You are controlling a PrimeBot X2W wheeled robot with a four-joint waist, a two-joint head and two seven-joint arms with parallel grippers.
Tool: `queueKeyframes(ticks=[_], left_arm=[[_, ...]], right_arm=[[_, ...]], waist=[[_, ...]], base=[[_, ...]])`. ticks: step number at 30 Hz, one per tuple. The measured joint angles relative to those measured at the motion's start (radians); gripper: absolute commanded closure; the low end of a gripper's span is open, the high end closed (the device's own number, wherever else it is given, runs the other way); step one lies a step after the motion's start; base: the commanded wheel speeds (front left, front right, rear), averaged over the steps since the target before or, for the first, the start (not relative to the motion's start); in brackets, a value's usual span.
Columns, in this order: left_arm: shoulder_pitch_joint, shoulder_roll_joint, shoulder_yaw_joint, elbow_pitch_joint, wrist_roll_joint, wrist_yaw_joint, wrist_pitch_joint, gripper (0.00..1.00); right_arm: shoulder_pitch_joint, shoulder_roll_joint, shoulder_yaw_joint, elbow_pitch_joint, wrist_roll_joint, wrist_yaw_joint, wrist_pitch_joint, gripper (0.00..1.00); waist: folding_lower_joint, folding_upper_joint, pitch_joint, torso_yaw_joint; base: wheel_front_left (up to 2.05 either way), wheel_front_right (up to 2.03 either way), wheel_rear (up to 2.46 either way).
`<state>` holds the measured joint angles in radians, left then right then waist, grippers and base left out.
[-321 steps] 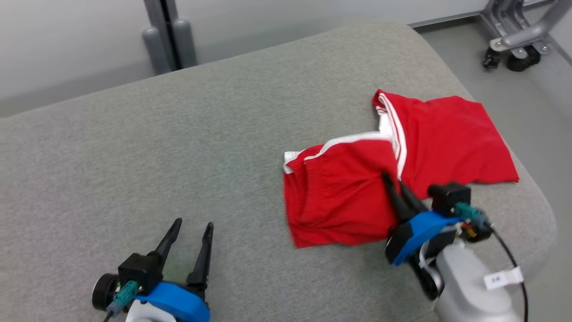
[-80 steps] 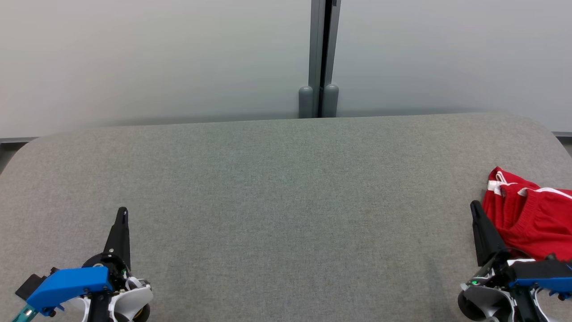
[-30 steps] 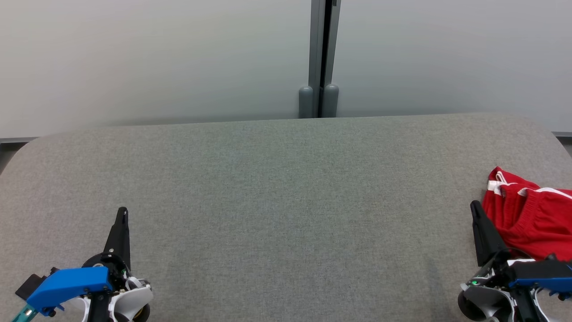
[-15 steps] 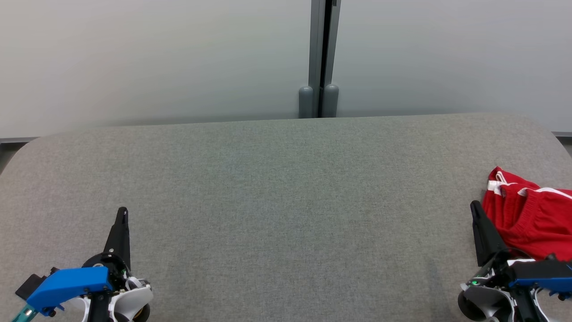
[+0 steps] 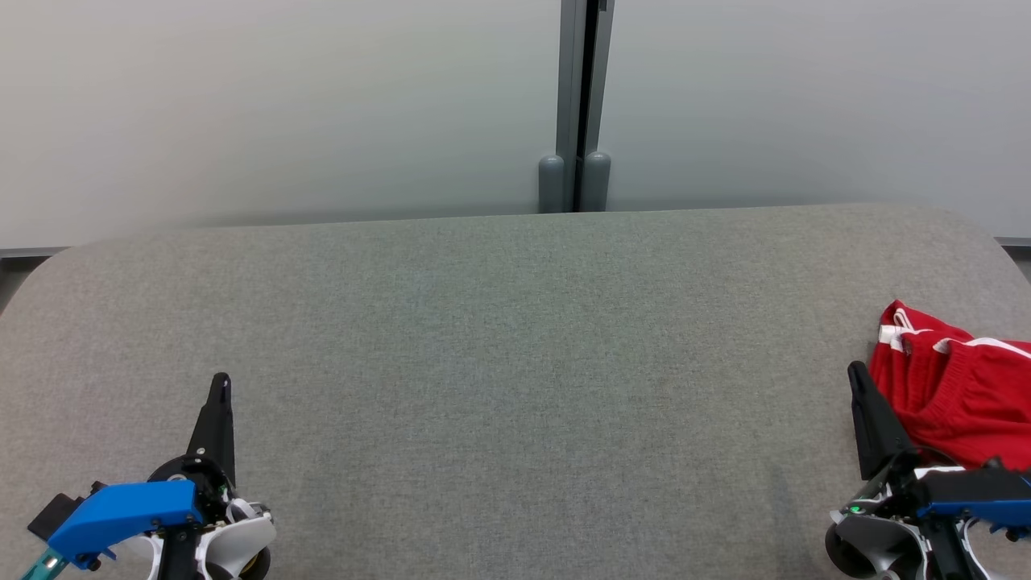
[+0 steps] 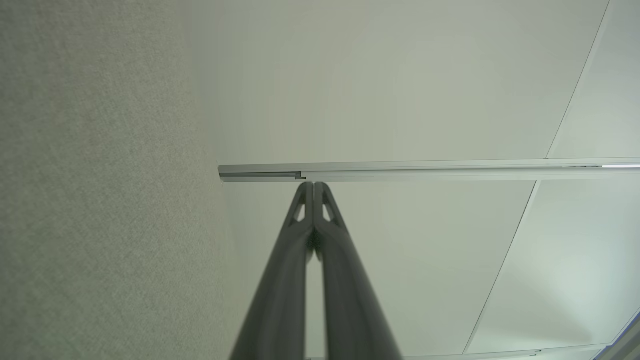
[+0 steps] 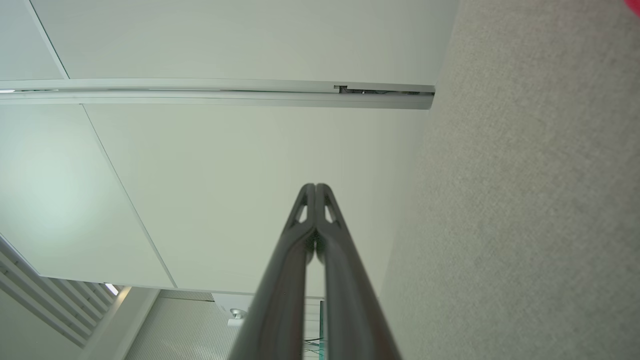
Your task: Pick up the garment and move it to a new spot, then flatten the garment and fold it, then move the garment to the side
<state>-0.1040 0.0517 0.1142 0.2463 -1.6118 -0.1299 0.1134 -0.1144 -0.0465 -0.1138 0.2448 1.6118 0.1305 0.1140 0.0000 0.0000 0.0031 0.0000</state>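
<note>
Head view: garment beside right claw; it and left claw pressed together.

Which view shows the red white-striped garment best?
The head view: the red white-striped garment lies bunched at the grey surface's right edge. The right wrist view catches a red corner sliver; the left wrist view faces the wall.

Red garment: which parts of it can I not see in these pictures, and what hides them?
1. Head view: the red garment runs past the right frame edge, so its full shape and fold cannot be judged.
2. Head view: its near edge is hidden behind the right gripper.
3. Right wrist view: it appears as a blurred red sliver in the top right corner, cut off by the frame, too small to read.
</note>
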Motion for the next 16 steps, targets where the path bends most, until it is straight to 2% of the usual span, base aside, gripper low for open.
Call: queueKeyframes(ticks=[16], left_arm=[[0.0, 0.0, 0.0, 0.0, 0.0, 0.0, 0.0, 1.0]], right_arm=[[0.0, 0.0, 0.0, 0.0, 0.0, 0.0, 0.0, 1.0]], waist=[[0.0, 0.0, 0.0, 0.0]], base=[[0.0, 0.0, 0.0]])
